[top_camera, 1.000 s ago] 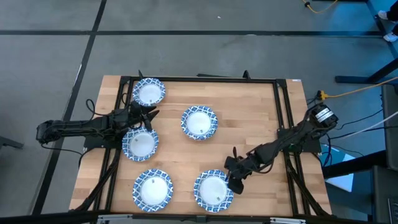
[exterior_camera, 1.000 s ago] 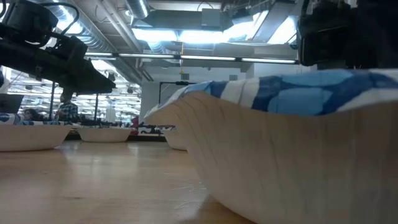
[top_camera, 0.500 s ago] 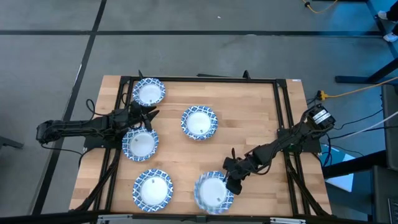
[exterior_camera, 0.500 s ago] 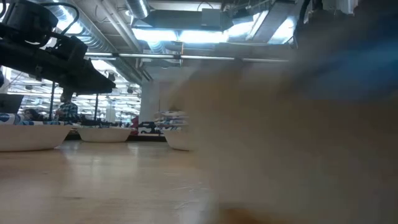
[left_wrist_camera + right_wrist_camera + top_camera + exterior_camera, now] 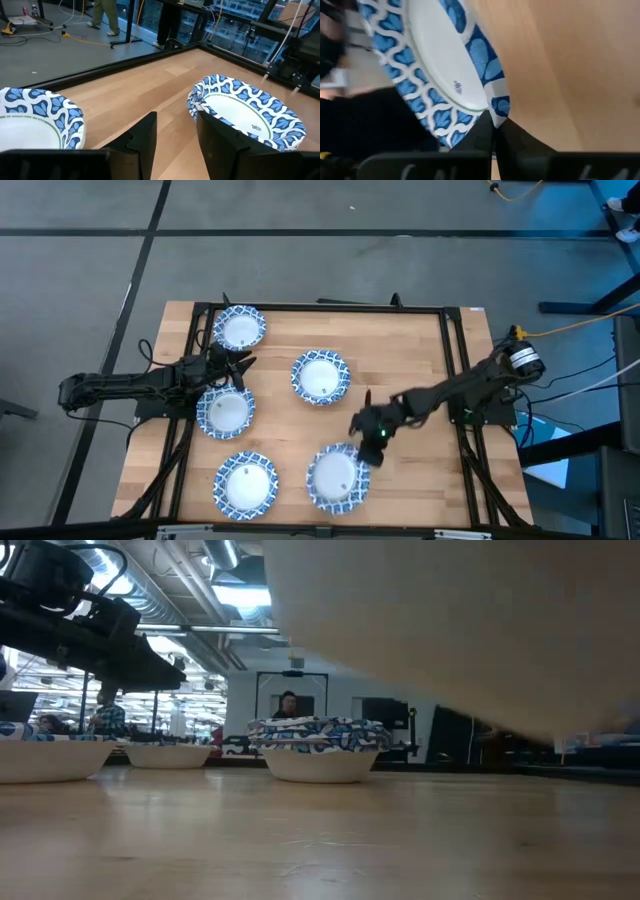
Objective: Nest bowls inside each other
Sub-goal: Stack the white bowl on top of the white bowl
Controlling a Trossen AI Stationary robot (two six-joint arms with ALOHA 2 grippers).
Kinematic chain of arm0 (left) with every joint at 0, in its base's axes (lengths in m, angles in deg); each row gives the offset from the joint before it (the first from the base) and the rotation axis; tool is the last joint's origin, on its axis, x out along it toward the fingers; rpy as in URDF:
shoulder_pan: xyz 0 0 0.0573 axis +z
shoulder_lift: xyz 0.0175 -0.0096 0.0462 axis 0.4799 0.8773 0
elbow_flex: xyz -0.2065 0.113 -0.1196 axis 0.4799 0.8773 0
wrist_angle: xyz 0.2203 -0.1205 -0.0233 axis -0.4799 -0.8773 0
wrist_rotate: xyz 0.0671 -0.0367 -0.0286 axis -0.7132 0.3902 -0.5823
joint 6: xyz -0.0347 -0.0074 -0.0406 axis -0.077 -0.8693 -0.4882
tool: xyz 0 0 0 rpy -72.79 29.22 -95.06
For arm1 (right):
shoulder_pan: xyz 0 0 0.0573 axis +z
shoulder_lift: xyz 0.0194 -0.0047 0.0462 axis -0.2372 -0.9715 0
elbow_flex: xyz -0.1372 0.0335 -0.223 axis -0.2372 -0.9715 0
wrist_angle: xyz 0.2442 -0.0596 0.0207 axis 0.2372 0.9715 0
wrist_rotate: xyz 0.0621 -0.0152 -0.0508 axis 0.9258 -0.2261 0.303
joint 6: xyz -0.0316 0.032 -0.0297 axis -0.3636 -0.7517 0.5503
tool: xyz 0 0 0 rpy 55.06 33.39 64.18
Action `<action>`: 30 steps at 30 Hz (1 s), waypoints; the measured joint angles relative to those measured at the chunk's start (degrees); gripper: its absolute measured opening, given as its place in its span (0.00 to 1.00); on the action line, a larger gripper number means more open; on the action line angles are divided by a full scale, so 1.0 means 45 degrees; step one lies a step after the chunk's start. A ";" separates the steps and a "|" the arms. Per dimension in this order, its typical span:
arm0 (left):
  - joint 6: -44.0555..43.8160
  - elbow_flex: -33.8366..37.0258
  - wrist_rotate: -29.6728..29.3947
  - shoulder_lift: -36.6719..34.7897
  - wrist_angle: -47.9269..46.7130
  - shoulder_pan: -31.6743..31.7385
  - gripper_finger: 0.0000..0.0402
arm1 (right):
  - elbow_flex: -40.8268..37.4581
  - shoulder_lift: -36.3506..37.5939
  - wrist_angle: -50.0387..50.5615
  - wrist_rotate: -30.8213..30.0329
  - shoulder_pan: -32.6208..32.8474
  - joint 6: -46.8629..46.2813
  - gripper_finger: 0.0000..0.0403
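High view: five bowls are seen on the wooden table. The right gripper is pinched shut on the rim of the near-right bowl, which hangs from it toward 7 o'clock. The near-left bowl lies at 9 o'clock from the held one, close by; the centre bowl lies at 12 o'clock, farther off. The left gripper is parked between the far-left bowl and the left-middle bowl.

Low view: the pale underside of the held bowl is seen well clear of the tabletop, so it is judged lifted.

Left wrist view: the left fingers are seen parted, with nothing between them; a bowl lies just beside one finger.

Right wrist view: the blue-patterned rim is clamped between the closed fingers, at the bowl's edge.
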 joint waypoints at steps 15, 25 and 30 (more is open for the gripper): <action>-0.0234 0.0004 -0.0005 0.0000 0.0000 -0.0001 0.33 | 0.0015 0.1890 -0.0342 0.1579 -0.6665 0.2341 0.02; -0.0282 0.0001 -0.0015 0.0000 0.0000 0.0003 0.33 | 0.0019 0.1474 -0.0684 0.1753 -0.9396 0.2996 0.02; -0.0282 0.0001 -0.0024 0.0000 0.0000 0.0003 0.33 | 0.0019 0.0652 -0.0939 0.1836 -0.9500 0.3038 0.02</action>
